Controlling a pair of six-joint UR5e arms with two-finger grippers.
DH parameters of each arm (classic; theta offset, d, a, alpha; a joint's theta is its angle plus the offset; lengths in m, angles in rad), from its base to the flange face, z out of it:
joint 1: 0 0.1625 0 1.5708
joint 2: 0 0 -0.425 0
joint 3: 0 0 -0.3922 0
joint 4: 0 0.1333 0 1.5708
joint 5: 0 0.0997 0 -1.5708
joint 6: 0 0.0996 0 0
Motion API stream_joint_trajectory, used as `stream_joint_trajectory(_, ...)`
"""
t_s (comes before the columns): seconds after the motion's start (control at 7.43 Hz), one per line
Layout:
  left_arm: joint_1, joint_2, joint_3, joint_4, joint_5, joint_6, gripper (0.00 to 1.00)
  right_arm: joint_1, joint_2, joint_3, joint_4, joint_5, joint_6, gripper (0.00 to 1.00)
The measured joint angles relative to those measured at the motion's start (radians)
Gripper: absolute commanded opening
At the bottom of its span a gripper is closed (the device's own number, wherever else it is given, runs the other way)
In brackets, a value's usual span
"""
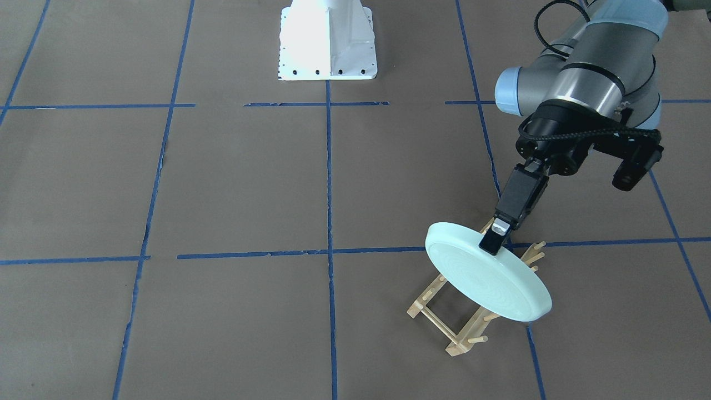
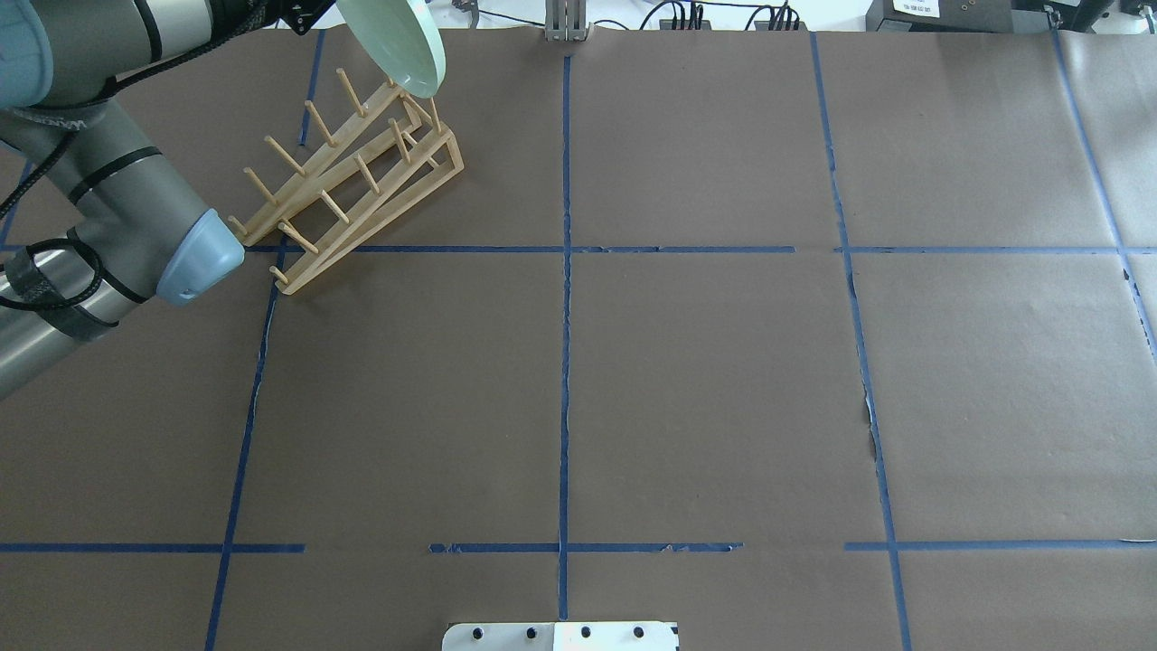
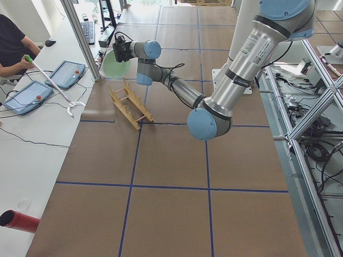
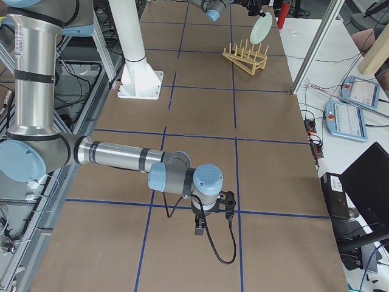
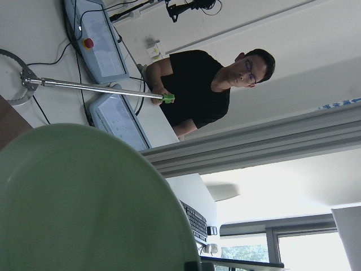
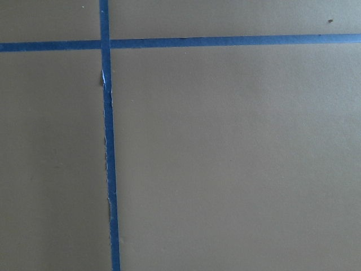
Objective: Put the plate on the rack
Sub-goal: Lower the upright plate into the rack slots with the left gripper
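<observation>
Mint round plate (image 1: pixel 489 278) in left fingers (image 1: pixel 491 242) above pegged wood rack (image 1: pixel 460 342)

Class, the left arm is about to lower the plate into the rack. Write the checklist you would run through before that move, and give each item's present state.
1. Left gripper clamped on the plate at its rim: ok.
2. Plate held off the table, tilted on edge above the rack: ok.
3. Plate's lower edge lined up with a gap between pegs: cannot tell.
4. Rack free of other dishes: ok.
5. Rack standing with both rails on the table: ok.
6. Right gripper well away from the rack: ok.
</observation>
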Motion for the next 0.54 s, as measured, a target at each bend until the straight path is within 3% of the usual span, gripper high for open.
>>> stream_joint_trajectory(0.54,0.0,0.002,0.085,-0.079,0.0,0.014,0.0,0.0,0.0,0.0,0.0,0.0,0.0,1.0)
